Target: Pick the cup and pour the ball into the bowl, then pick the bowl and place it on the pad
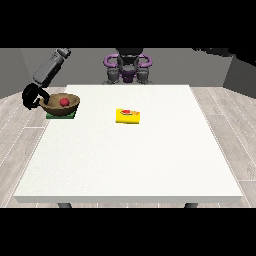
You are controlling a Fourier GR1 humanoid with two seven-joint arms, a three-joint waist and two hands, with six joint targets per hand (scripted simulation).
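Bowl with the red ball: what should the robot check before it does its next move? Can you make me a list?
1. Ball inside the bowl: ok, the red ball sits in it.
2. Bowl over the green pad: ok, the pad shows under it at the table's left edge.
3. Bowl resting fully on the pad: cannot tell, since its underside is hidden.
4. Hand at the view's left at the bowl's rim: ok, its black fingers curl at the left side.
5. Yellow object out of the way: ok, it lies apart, near the table's middle.
6. Other hand: cannot tell, it is only partly in view at the top right edge.
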